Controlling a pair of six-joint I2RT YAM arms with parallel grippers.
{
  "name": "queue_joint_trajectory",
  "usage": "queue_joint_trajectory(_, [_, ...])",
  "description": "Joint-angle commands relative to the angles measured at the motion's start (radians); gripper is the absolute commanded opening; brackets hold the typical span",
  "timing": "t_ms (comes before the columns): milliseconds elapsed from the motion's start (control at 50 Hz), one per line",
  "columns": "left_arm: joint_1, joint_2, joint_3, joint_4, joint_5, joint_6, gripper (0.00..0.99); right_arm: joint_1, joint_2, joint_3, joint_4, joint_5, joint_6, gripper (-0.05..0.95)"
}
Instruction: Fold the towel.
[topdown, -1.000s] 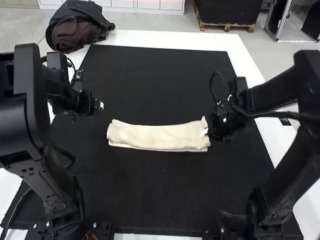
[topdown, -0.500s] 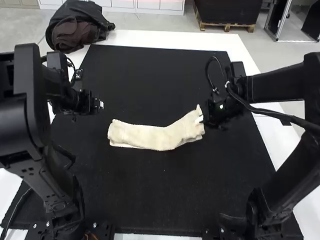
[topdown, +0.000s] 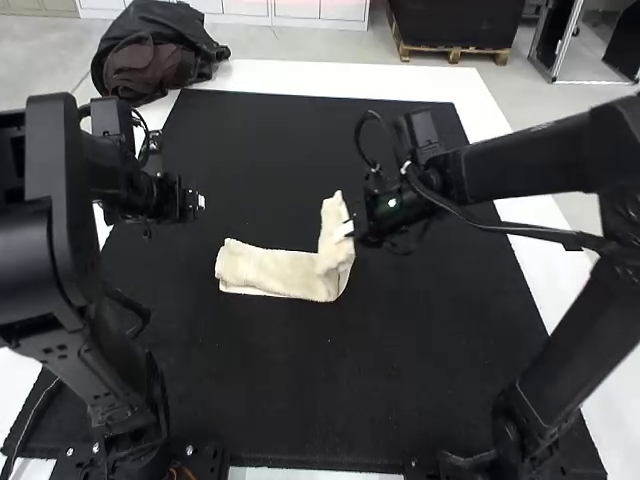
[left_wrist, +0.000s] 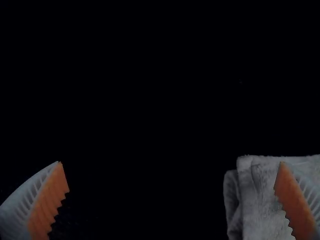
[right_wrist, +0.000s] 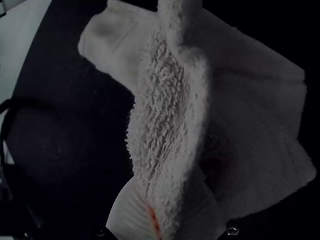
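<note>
– Where could a hand pass?
– Over the black mat (topdown: 290, 150), beyond the towel (topdown: 270, 273) or on its near side.
– What's in the way?
– The right gripper (topdown: 352, 230) at the towel's raised end, its arm (topdown: 525, 160) rightward; the left gripper (topdown: 200, 202), apart from the towel's left end.

White cabinets (topdown: 295, 10) stand on grey floor (topdown: 300, 43) (a wooden pallet (topdown: 455, 52) too).

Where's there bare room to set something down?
Bare black mat stretches beyond the cream fluffy towel to the white table, and along the towel's near side. Crowded: the towel's raised end, held by the right gripper.
</note>
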Motion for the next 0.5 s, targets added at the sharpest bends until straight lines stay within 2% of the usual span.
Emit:
queue_joint_trajectory(0, [0.002, -0.033, -0.035, 0.005, -0.02, -0.011, 0.967, 0.04, 0.044, 0.056, 0.03, -0.013, 0.05, -0.02])
queue_joint_trajectory(60, [0.009, -0.044, -0.043, 0.01, -0.037, -0.011, 0.967, 0.056, 0.069, 0.073, 0.045, -0.013, 0.059, -0.02])
queue_joint_trajectory(180, [0.038, -0.084, -0.066, 0.033, -0.038, -0.016, 0.967, 0.085, 0.126, 0.125, 0.062, -0.013, 0.067, -0.02])
queue_joint_trajectory(260, [0.058, -0.108, -0.092, 0.082, -0.038, -0.043, 0.967, 0.105, 0.165, 0.162, 0.062, -0.016, 0.068, -0.02])
queue_joint_trajectory(340, [0.072, -0.128, -0.11, 0.098, -0.043, -0.049, 0.967, 0.128, 0.201, 0.2, 0.064, -0.015, 0.068, -0.02])
queue_joint_trajectory(480, [0.075, -0.148, -0.139, 0.105, -0.05, -0.052, 0.967, 0.164, 0.253, 0.257, 0.064, -0.016, 0.073, -0.02])
